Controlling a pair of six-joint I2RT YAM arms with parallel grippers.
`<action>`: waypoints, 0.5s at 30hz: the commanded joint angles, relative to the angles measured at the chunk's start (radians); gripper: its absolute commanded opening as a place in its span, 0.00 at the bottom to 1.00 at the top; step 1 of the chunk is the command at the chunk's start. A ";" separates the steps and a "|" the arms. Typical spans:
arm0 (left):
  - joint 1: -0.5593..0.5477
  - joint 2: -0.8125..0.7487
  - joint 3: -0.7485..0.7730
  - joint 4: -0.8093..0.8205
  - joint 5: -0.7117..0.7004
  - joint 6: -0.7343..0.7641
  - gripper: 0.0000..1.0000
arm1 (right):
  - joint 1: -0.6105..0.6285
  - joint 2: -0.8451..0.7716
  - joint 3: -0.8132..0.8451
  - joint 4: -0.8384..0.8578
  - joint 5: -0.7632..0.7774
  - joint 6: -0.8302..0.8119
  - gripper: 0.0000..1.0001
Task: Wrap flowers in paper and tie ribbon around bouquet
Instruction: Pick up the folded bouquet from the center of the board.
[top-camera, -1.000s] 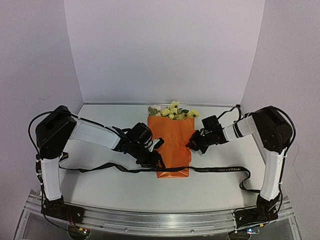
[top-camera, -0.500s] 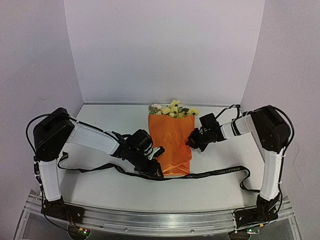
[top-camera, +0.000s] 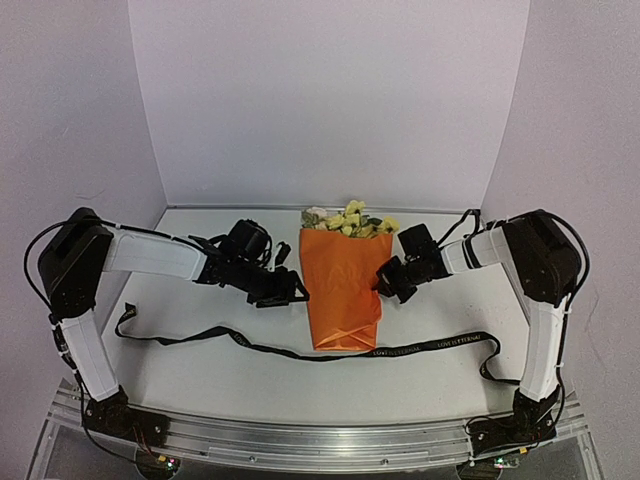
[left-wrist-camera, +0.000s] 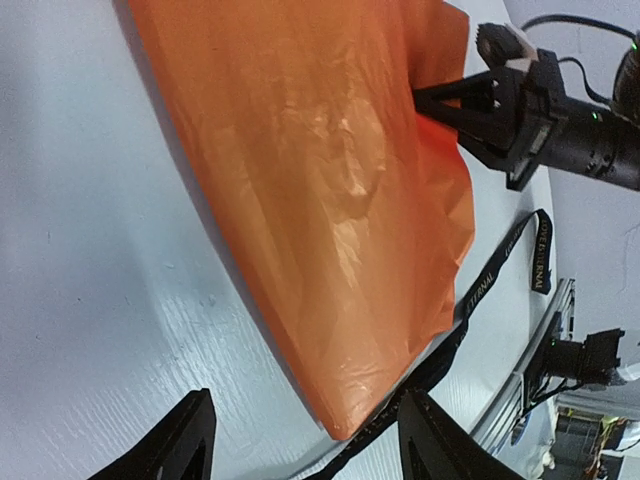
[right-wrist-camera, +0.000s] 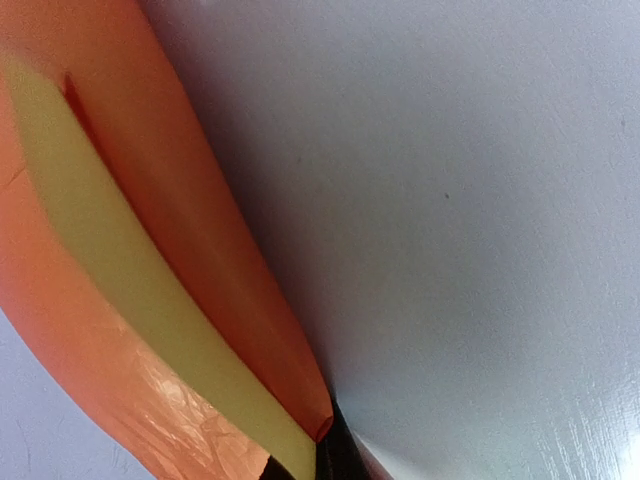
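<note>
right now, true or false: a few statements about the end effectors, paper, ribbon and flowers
The right end effector pinches the paper at its edge: true.
The ribbon is tied round the paper: false; it lies loose on the table at the paper's near end.
The left end effector grips the paper: false; it is open beside the paper's left edge.
The flowers stick out of the far end: true.

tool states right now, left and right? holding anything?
Left tool: open, holding nothing.
Right tool: closed, pinching the edge of the paper.
</note>
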 joint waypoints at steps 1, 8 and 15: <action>0.011 0.065 0.016 0.077 0.062 -0.070 0.68 | 0.011 -0.045 0.019 -0.052 -0.019 0.082 0.00; 0.043 0.164 0.064 0.181 0.072 -0.152 0.69 | 0.010 -0.037 0.033 -0.055 -0.043 0.101 0.00; 0.070 0.258 0.159 0.188 0.005 -0.179 0.65 | 0.010 -0.031 0.047 -0.080 -0.062 0.078 0.00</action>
